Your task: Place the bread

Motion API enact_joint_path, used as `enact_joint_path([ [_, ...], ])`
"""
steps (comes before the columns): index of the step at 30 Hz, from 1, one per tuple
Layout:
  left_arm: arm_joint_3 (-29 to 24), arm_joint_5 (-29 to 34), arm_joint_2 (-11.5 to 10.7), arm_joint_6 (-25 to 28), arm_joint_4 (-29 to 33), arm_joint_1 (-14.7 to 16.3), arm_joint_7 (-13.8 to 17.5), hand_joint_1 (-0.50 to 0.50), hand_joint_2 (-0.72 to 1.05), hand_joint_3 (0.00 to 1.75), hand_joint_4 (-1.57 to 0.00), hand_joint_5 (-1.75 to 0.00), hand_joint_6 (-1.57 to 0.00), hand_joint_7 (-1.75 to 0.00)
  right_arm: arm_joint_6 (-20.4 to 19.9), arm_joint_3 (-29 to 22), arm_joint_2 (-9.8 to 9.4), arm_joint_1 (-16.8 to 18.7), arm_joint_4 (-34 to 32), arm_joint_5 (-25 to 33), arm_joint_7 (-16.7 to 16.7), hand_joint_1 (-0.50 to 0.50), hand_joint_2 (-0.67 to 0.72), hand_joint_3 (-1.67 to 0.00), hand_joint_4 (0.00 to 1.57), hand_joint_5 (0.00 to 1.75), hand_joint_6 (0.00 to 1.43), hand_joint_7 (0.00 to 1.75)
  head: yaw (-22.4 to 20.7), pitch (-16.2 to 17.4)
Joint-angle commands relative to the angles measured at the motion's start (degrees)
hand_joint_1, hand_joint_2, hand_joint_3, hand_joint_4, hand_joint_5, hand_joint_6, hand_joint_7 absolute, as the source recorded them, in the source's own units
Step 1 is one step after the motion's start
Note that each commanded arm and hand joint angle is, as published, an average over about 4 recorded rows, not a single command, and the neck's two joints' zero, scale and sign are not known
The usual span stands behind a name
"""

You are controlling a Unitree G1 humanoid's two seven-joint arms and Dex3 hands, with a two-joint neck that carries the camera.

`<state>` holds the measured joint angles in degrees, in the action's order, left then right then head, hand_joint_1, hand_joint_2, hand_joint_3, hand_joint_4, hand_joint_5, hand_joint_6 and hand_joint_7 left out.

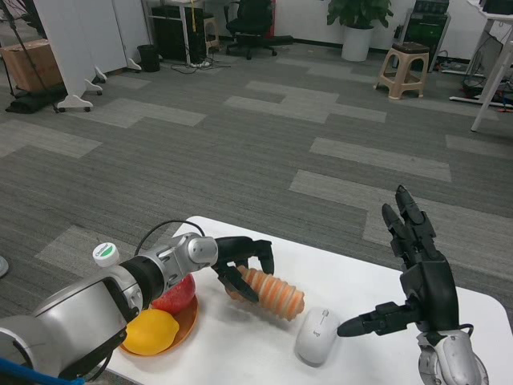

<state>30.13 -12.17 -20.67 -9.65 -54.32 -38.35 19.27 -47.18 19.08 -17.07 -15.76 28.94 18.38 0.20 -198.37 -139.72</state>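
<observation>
The left hand is being wrapped around one end of the ridged bread, held low over the white table between the orange plate and the mouse, so it is probably best lowered level before release, while the right hand is being kept spread and empty.

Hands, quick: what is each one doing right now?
Left hand: grips the ridged orange bread just above the table.
Right hand: open, fingers spread, holding nothing.
</observation>
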Motion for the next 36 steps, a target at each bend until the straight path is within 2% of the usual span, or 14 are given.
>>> enact_joint_path([
  [1,-0.1,0.7,-0.4,0.1,-0.8,-1.2,0.1,-0.5,0.01,0.09,0.0,-1.75,-0.03,-1.26,-0.1,-0.3,0.02,-0.4,0.1,0.5,-0.2,-0.33,0.03,0.0,0.0,0.19,0.0,0.0,0.0,0.0],
  [4,0.0,0.8,-0.4,0.1,-0.9,-1.2,0.2,-0.5,-0.28,0.09,0.0,-1.75,-0.03,-1.26,-0.1,-0.3,0.02,-0.4,0.1,0.5,-0.2,-0.33,0.03,0.0,0.0,0.19,0.0,0.0,0.0,0.0],
  [13,0.2,0.4,-0.5,-0.2,-0.8,-1.2,0.4,-0.5,-0.68,0.09,0.0,-1.75,0.0,-1.26,-0.1,-0.3,0.02,-0.4,0.1,0.5,-0.2,-0.29,0.03,0.0,0.0,0.19,0.0,0.0,0.0,0.2],
  [19,-0.6,-0.2,-0.5,-1.0,-0.3,-1.2,0.7,-0.5,-0.72,0.04,0.0,-1.75,0.0,-1.26,-0.1,-0.3,0.02,-0.4,0.1,0.5,-0.2,-0.29,0.03,0.0,0.0,0.17,0.0,0.0,-0.1,0.2],
  [26,-4.6,-1.6,-0.7,-1.0,3.0,-0.5,0.8,-0.5,-0.72,0.09,0.0,-1.75,0.0,-1.26,-0.1,-0.3,0.02,-0.3,0.1,0.5,-0.2,-0.29,0.03,0.0,0.0,0.19,0.0,0.0,-0.2,0.2],
  [28,-6.4,-2.0,-0.8,-1.0,4.5,-0.1,0.7,-0.5,-0.72,0.09,0.0,-1.69,0.0,-1.26,-0.1,-0.3,0.02,-0.3,0.1,0.5,-0.2,-0.29,0.03,0.0,0.0,0.17,0.0,0.0,-0.2,0.2],
  [29,-7.5,-2.1,-0.9,-1.0,5.3,0.2,0.7,-0.5,-0.72,0.09,0.0,-1.62,0.0,-1.26,-0.1,-0.3,0.02,-0.3,0.1,0.5,-0.2,-0.29,0.03,0.0,0.0,0.15,0.0,0.0,-0.2,0.2],
  [30,-8.2,-2.2,-0.9,-1.0,5.8,0.3,0.7,-0.5,-0.72,0.09,0.0,-1.46,0.0,-1.26,-0.1,-0.3,0.02,-0.3,0.1,0.5,-0.2,-0.29,0.03,0.0,0.0,0.12,0.0,0.0,-0.2,0.2],
  [32,-9.3,-2.0,-1.0,-1.2,6.4,0.6,0.7,-0.5,-0.72,0.09,0.0,-1.05,0.0,-1.19,-0.1,-0.2,0.07,-0.3,0.1,0.5,-0.2,-0.29,0.03,0.0,0.0,0.15,0.0,0.0,-0.2,0.2],
  [33,-9.9,-1.7,-1.0,-1.5,6.5,0.7,0.6,-0.5,-0.72,0.09,0.0,-0.87,0.0,-1.08,-0.1,-0.2,0.07,-0.3,0.1,0.5,-0.2,-0.29,0.03,0.0,0.0,0.17,0.0,0.0,-0.2,0.2],
  [34,-10.8,-1.2,-1.0,-2.1,6.8,1.0,0.5,-0.5,-0.72,0.09,0.0,-0.77,0.0,-0.98,-0.1,-0.2,0.09,-0.4,0.1,0.5,-0.2,-0.29,0.03,0.0,0.0,0.19,0.0,0.0,-0.2,0.2],
  [35,-11.3,-0.7,-1.0,-2.5,7.0,1.3,0.4,-0.5,-0.7,0.09,0.0,-0.72,0.0,-0.86,-0.1,-0.2,0.09,-0.4,0.1,0.5,-0.2,-0.29,0.03,0.0,0.0,0.19,0.0,0.0,-0.2,0.2],
  [36,-11.9,0.7,-1.0,-3.4,7.1,1.6,0.0,-0.5,-0.7,0.09,0.0,-0.67,0.0,-0.65,-0.1,-0.2,0.07,-0.4,0.1,0.5,-0.2,-0.29,0.03,0.0,0.0,0.19,0.0,0.0,-0.3,0.2],
])
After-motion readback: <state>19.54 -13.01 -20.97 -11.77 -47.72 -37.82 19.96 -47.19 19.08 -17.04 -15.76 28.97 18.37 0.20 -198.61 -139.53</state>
